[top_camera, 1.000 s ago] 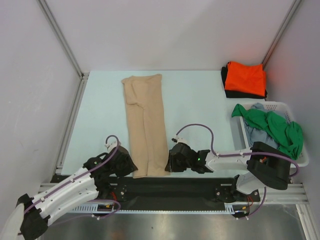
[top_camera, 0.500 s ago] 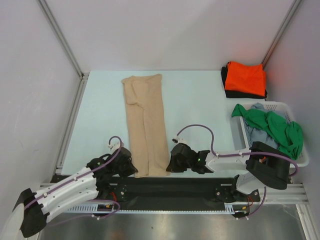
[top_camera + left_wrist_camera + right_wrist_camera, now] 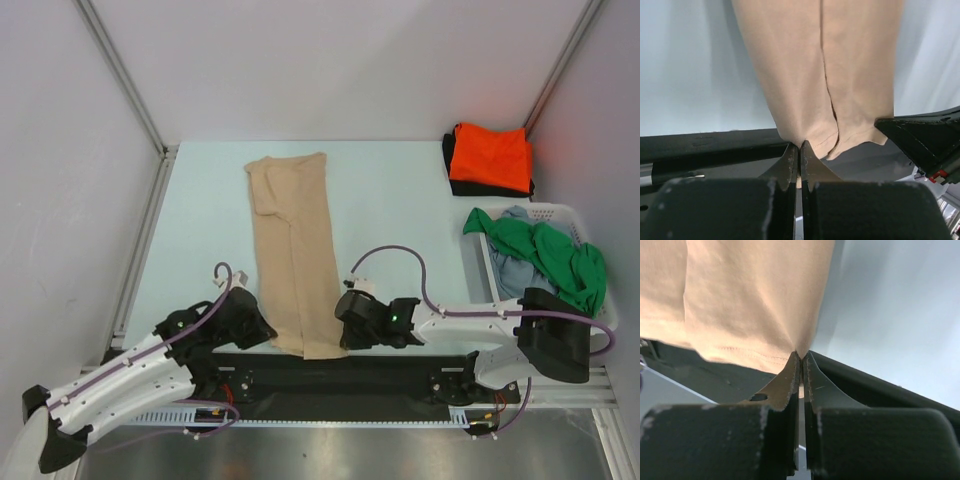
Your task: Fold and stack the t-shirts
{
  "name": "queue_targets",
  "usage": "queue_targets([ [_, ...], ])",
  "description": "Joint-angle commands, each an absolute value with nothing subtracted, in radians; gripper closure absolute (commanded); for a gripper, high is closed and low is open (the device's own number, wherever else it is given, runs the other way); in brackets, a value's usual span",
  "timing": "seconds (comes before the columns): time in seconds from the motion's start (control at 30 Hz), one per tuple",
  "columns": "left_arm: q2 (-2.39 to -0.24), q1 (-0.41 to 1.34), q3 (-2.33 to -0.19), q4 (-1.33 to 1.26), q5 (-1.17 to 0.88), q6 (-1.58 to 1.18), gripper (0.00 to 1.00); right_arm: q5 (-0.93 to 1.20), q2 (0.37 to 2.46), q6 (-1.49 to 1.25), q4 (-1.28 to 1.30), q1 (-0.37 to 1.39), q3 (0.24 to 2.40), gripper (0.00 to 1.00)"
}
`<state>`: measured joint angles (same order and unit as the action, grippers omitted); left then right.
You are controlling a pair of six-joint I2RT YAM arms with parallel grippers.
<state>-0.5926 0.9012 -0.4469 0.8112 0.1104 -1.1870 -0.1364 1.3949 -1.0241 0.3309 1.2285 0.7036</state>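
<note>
From above, we see the tan t-shirt (image 3: 295, 250) lying long and narrow on the bench (image 3: 400, 200), with its near end at the bench's front edge. The left end effector (image 3: 270, 337) and the right end effector (image 3: 342, 335) sit at its near corners.

In the left wrist view, the left end effector (image 3: 800, 146) is clenched on the hem.

In the right wrist view, the right end effector (image 3: 801, 356) pinches the other corner.

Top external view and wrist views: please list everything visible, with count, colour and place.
long folded tan cloth t-shirt: 1, tan, table centre-left
folded orange cloth t-shirt: 1, orange, far right
black cloth t-shirt: 1, black, beneath orange one
white plastic laundry basket: 1, white, right side
green cloth t-shirt: 1, green, in basket
grey-blue cloth t-shirt: 1, grey-blue, in basket
left gripper: 1, black, shut on tan t-shirt's near end
right gripper: 1, black, shut on same end
</note>
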Motion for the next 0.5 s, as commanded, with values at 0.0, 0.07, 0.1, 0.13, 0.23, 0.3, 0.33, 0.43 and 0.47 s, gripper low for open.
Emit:
queue_targets([
  [0.0, -0.615, 0.905, -0.563, 0.87, 0.179, -1.117, 1.0, -0.196, 1.359, -1.008, 0.46, 1.181, 0.817, 1.0],
  [0.07, -0.653, 0.881, -0.598, 0.888, 0.21, -1.071, 1.0, -0.186, 1.37, -0.959, 0.48, 1.145, 0.856, 1.0],
  [0.1, -0.666, 0.861, -0.63, 0.894, 0.224, -1.051, 1.0, -0.183, 1.376, -0.941, 0.483, 1.12, 0.908, 1.0],
  [0.13, -0.676, 0.836, -0.643, 0.887, 0.221, -0.999, 1.0, -0.183, 1.394, -0.922, 0.497, 1.085, 0.934, 1.0],
  [0.23, -0.741, 0.65, -0.686, 0.819, 0.149, -0.87, 1.0, -0.163, 1.465, -0.838, 0.523, 1.01, 1.059, 1.0],
  [0.3, -0.782, 0.574, -0.727, 0.784, 0.095, -0.812, 1.0, -0.152, 1.508, -0.777, 0.54, 0.973, 1.124, 1.0],
  [0.33, -0.811, 0.543, -0.742, 0.758, 0.086, -0.761, 1.0, -0.146, 1.532, -0.755, 0.551, 0.936, 1.193, 1.0],
  [0.43, -0.937, 0.451, -0.808, 0.717, 0.065, -0.686, 1.0, -0.118, 1.621, -0.683, 0.568, 0.881, 1.296, 1.0],
  [0.47, -1.001, 0.408, -0.824, 0.706, 0.055, -0.674, 1.0, -0.1, 1.673, -0.666, 0.575, 0.846, 1.365, 1.0],
])
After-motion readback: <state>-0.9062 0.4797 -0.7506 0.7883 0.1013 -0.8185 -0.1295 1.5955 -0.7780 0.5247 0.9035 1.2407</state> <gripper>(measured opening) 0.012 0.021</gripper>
